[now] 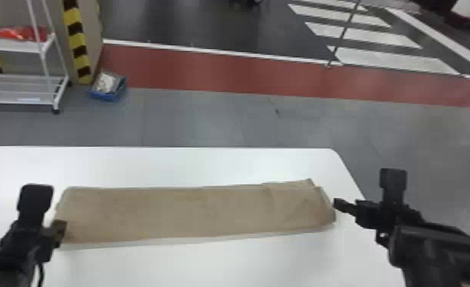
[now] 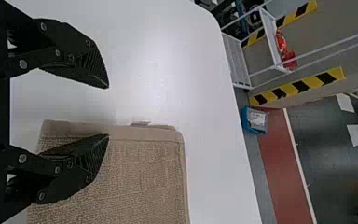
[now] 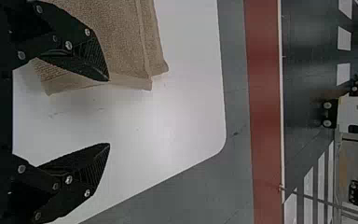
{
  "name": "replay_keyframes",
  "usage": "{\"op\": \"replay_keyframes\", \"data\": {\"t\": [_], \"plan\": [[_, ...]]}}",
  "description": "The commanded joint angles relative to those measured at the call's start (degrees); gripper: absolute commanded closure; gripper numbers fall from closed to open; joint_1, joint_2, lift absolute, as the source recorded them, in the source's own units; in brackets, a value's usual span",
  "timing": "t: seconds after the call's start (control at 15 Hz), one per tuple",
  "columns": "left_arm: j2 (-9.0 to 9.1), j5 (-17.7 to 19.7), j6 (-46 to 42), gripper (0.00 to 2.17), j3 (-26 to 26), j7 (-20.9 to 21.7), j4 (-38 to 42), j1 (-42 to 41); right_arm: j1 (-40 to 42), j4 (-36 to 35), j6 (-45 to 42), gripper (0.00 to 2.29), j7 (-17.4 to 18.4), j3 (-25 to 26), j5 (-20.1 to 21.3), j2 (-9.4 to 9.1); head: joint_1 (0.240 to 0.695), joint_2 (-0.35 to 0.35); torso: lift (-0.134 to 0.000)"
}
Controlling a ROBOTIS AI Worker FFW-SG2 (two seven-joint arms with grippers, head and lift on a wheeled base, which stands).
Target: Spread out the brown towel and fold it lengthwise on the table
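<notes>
Brown towel (image 1: 192, 213) lies folded lengthwise on a white table (image 1: 207, 164).
Left gripper (image 1: 48, 210) and right gripper (image 1: 366, 191) are near its opposite ends, fingers apart.

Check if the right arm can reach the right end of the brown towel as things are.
Probably yes: the right gripper is open near the right end of the brown towel, and nothing visible stands between them, though it may need to lower first.

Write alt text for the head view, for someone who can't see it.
A brown towel, folded into a long strip, lies across a white table, the robot's open left hand at its left end and open right hand just off its right end. Beyond stand a blue bin and a white rack.
</notes>
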State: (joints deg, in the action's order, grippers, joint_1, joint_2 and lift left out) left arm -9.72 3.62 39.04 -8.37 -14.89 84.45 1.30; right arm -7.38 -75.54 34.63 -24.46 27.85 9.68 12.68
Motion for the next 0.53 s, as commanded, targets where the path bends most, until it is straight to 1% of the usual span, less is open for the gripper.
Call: {"op": "replay_keyframes", "data": {"t": [0.0, 0.07, 0.13, 0.33, 0.4, 0.47], "plan": [[-0.12, 0.2, 2.4, 0.76, 0.4, 0.5, 0.1, 0.1, 0.0, -0.1, -0.2, 0.46, -0.1, -0.2, 0.2, -0.02, 0.695, -0.243, 0.0], [-0.12, 0.4, 2.8, 0.94, 0.5, 0.6, 0.2, 0.1, 0.0, -0.4, -0.2, 0.46, -0.1, -0.2, 0.2, -0.02, 0.695, -0.241, 0.0], [-0.12, 0.6, 3.1, 1.02, 0.5, 0.7, 0.5, 0.1, 0.0, -0.5, -0.2, 0.46, -0.1, -0.2, 0.2, -0.02, 0.695, -0.24, 0.0], [-0.12, 1.4, 5.2, 1.03, 0.5, 1.2, 1.6, 0.0, 0.0, -0.5, -0.4, 0.46, 0.0, -0.1, 0.3, 0.07, 0.695, -0.24, 0.0], [-0.12, 1.9, 5.2, 1.24, 0.6, 1.2, 1.9, 0.0, 0.0, -0.5, -0.9, 0.46, 0.0, -0.1, 0.3, -0.02, 0.695, -0.244, 0.0], [-0.12, 2.1, 5.0, 1.24, 0.8, 1.0, 2.4, -0.2, 0.0, -0.5, -1.3, 0.46, 0.0, -0.1, 0.3, 0.07, 0.695, -0.245, 0.0]]}}
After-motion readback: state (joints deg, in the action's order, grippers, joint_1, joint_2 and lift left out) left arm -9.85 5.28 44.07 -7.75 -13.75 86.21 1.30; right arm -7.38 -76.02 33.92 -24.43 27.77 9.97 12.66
